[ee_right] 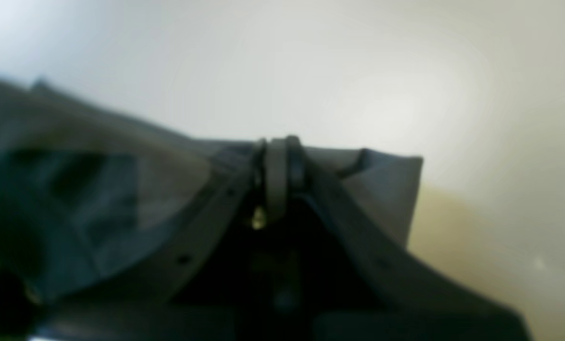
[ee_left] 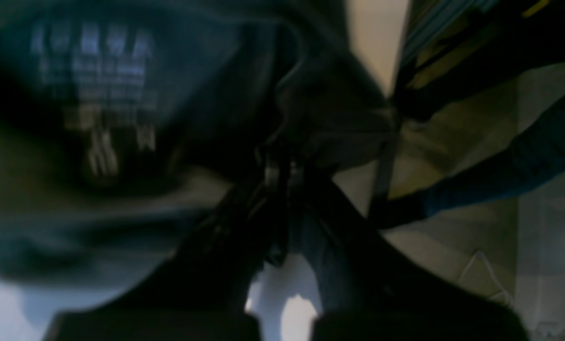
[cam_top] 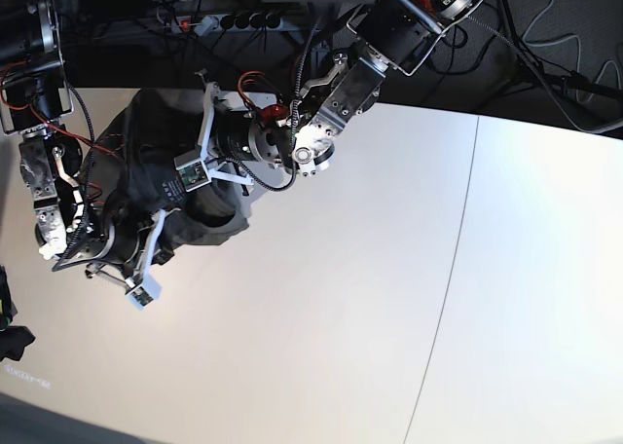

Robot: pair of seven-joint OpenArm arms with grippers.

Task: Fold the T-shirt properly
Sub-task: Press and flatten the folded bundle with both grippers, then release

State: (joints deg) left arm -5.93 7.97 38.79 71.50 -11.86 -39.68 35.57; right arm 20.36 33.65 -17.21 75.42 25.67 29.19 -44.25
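Note:
The T-shirt (cam_top: pixel 214 225) is a dark olive-grey bunch held above the back left of the white table (cam_top: pixel 389 298), between my two arms. My left gripper (cam_top: pixel 165 166) reaches in from the right and is shut on a fold of the cloth. In the left wrist view its jaws (ee_left: pixel 282 173) pinch dark fabric, with the printed neck label (ee_left: pixel 97 85) close by at the upper left. My right gripper (cam_top: pixel 156 238) is lower on the left and shut on the T-shirt's edge. In the blurred right wrist view its jaws (ee_right: pixel 277 163) clamp grey fabric (ee_right: pixel 121 189).
A seam (cam_top: pixel 448 288) runs down the table right of the middle. A power strip and cables (cam_top: pixel 234 20) lie along the back edge. A small dark object (cam_top: pixel 10 342) sits at the table's left edge.

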